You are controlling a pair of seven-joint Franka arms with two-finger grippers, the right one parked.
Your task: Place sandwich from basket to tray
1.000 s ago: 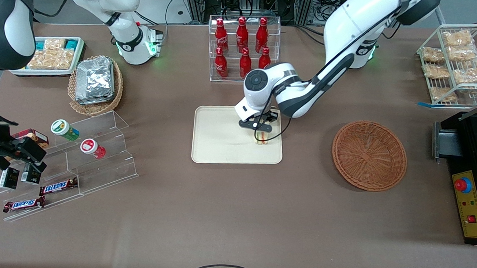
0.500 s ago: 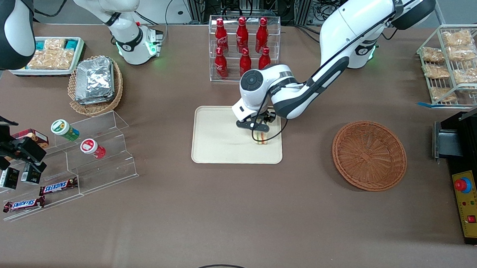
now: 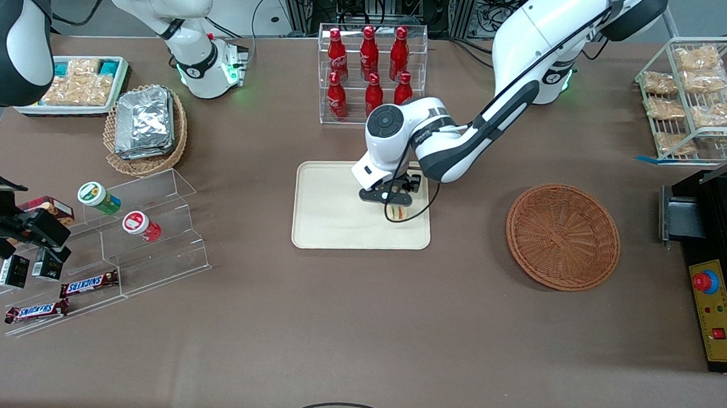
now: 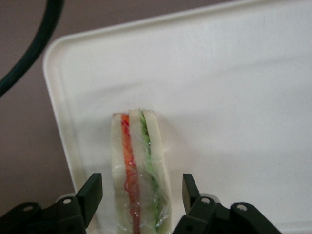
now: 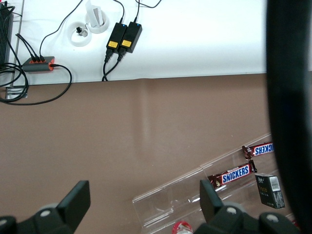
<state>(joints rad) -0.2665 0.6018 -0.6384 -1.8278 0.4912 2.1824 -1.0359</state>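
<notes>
White sandwich [image 4: 140, 170], red-orange-green layers; cream tray [image 3: 331, 218]; reddish-brown basket [image 3: 563, 236]; gripper [image 4: 141, 200] seemingly black.

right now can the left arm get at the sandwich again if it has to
Probably yes: the tool hangs open just above the sandwich, one finger on each side, on the tray, with nothing between them.

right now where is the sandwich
The sandwich stands on edge on the tray, near its rim toward the basket, between the fingers of the open gripper.
</notes>
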